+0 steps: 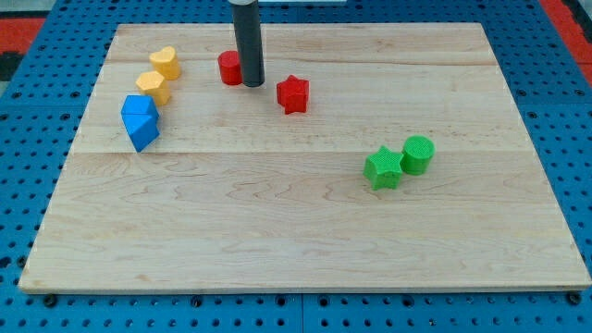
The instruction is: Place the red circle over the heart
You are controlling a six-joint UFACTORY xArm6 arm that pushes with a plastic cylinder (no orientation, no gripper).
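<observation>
The wooden worktop (pixel 305 231) carries eight small blocks. My tip (pixel 252 83), the end effector here, is a plain rod end with nothing to open or grasp; it stands touching the right side of the red circle (pixel 228 67) near the view's top. The yellow heart (pixel 166 62) lies well to the view's left of that circle. Two blue blocks (pixel 140 121) sit touching below a yellow hexagon-like block (pixel 153 86). A red star (pixel 292 93) lies right of my tip; a green star (pixel 383 167) touches a green cylinder (pixel 417 154).
</observation>
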